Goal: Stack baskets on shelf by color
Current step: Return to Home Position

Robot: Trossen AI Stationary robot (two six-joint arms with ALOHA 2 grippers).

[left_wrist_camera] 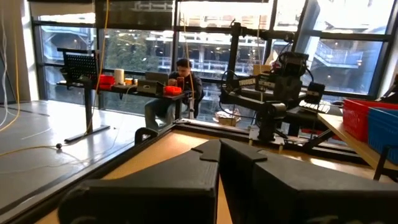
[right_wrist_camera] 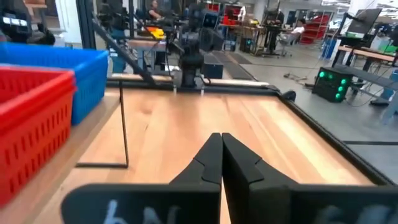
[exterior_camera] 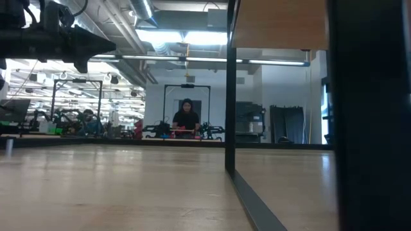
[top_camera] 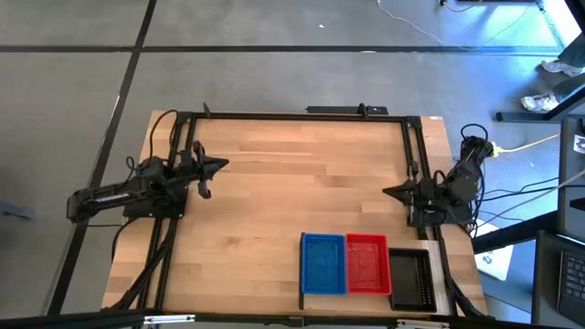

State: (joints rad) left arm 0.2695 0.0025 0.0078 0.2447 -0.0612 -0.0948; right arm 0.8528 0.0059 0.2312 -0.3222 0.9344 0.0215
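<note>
Blue baskets (top_camera: 324,264), red baskets (top_camera: 366,264) and black baskets (top_camera: 410,278) stand side by side on the pale shelf (top_camera: 437,274) at the table's near right. How many are in each pile cannot be told from above. A thin black bar (top_camera: 302,271) edges the shelf's left side. My left gripper (top_camera: 223,166) is shut and empty at the table's left edge, pointing right. My right gripper (top_camera: 388,192) is shut and empty at the right edge, pointing left, just beyond the baskets. The right wrist view shows the red basket (right_wrist_camera: 31,124) and blue basket (right_wrist_camera: 68,74) beside it.
Black frame rails (top_camera: 292,116) run around the table top. Bare wood (top_camera: 292,192) lies between the two arms. A person (exterior_camera: 186,117) sits at a desk far behind the table. Cables (top_camera: 512,146) trail on the floor at the right.
</note>
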